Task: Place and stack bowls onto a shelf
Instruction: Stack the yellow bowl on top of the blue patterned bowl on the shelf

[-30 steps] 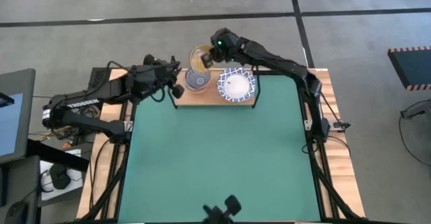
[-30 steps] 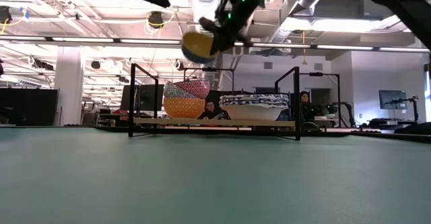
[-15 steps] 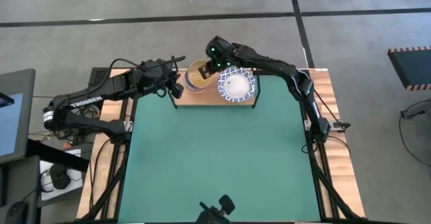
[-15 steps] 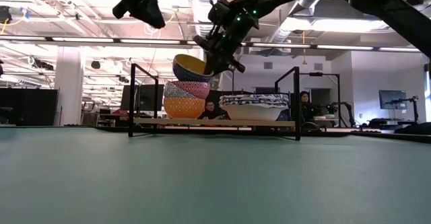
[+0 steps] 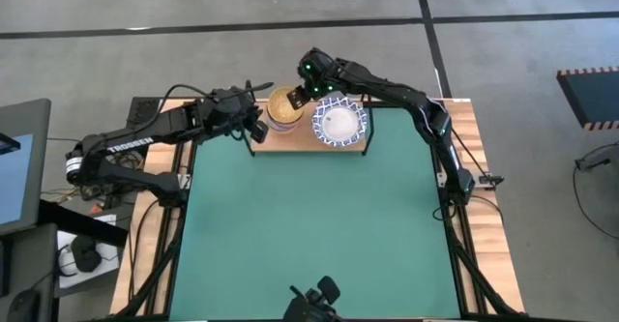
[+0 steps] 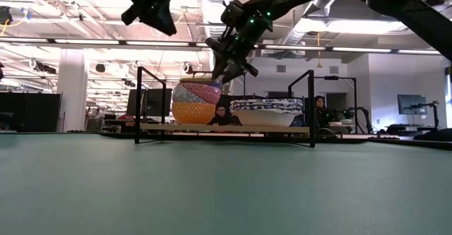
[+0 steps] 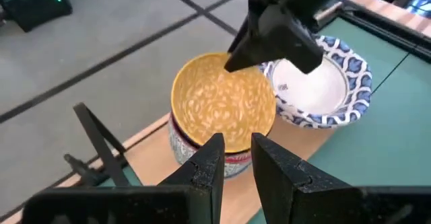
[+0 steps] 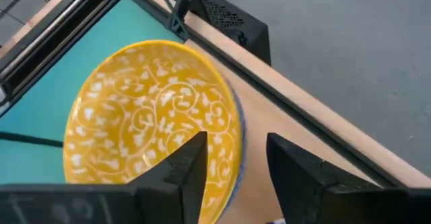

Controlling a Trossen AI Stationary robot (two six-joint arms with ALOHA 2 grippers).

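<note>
The golden-yellow bowl (image 5: 281,104) sits nested on top of a stack of small bowls (image 6: 196,102) at the left end of the light-wood shelf (image 6: 226,128). A red rim (image 7: 232,158) and a grey-blue patterned wall (image 7: 178,143) show below it. The wide white bowls with blue lattice rims (image 5: 338,122) are stacked at the shelf's right end. My right gripper (image 8: 236,177) is open at the yellow bowl's far right rim. My left gripper (image 7: 237,158) hovers above and to the left of the stack, with a narrow gap between its fingers, and holds nothing. My right gripper stands open astride the golden-yellow bowl's far right rim (image 8: 236,140), one finger over the inside and one outside, slanting down from the far right. I cannot tell whether a finger touches the rim. The bowl sits level in the stack.
The shelf's black wire frame posts (image 6: 138,104) rise at its ends. The green mat (image 5: 309,216) covers the table in front of the shelf. People sit in the room behind the table (image 6: 318,108).
My right gripper has brought the golden-yellow bowl almost straight down, onto the small stack. The bowl was tilted in the air and now sits level, nested in the stack.
</note>
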